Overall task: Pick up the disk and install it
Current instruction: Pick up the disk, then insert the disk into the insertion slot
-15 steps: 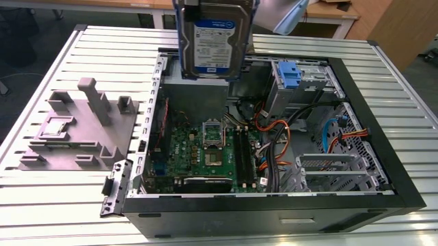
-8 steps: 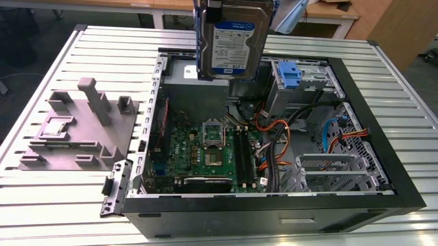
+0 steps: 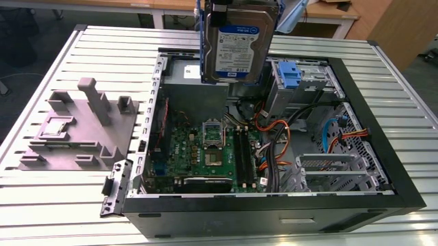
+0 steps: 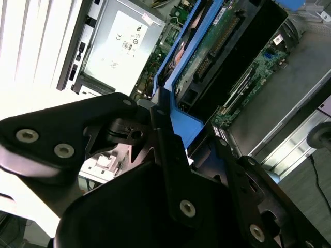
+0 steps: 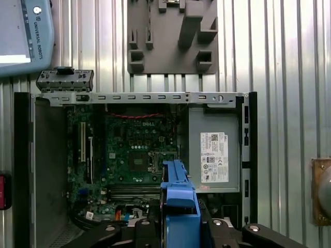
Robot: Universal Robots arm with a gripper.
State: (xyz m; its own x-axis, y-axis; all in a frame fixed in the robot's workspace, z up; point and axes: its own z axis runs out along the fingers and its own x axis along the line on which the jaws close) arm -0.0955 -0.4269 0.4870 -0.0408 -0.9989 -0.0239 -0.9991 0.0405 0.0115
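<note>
The end effector [image 4: 164, 118] is clamping the disk [image 3: 236, 43] by its blue carrier frame. The silver-grey drive, with its white-and-blue label facing the exterior view, is hanging upright above the open case [image 3: 274, 210]. The case is sitting on the slatted bench [image 3: 61, 205].

Exterior view: slatted metal table [image 3: 55, 205] at centre. Wooden desks [image 3: 123, 5] at 12 o'clock, wooden cabinet [image 3: 397, 25] at 1 o'clock. Dark grey floor [image 3: 24, 66] at 10 o'clock.
</note>
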